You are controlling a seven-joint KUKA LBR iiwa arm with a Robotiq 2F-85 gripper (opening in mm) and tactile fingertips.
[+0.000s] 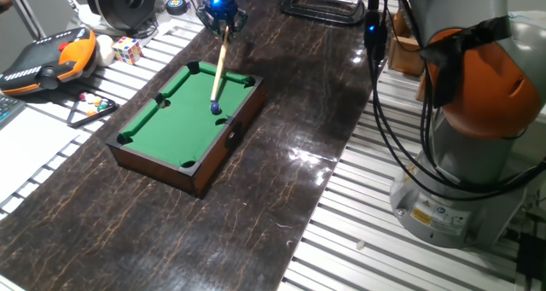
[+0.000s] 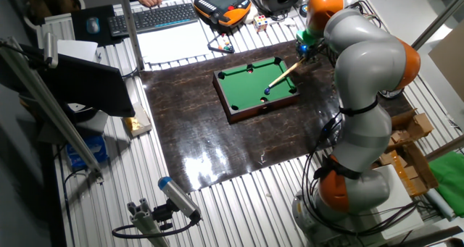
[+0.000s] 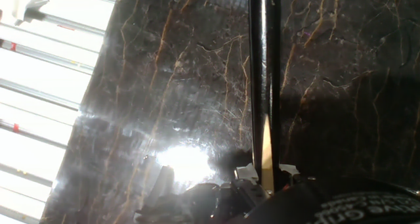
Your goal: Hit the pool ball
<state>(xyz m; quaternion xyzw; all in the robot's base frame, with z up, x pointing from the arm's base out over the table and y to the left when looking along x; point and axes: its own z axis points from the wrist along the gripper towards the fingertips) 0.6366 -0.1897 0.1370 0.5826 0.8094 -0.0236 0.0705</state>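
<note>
On the green felt of the miniature pool table (image 1: 171,103), close to its long rail on the robot's side, lies the pool ball (image 1: 215,108), a tiny glossy blue sphere that looks hard, light and slick, so it should roll off at a mere tap and wants striking, not grasping. The pincer (image 1: 223,16) hangs beyond the pool table's far end, pinching the butt of a wooden cue stick (image 1: 219,65) whose tip slants down onto the felt, touching or just beside the ball.
</note>
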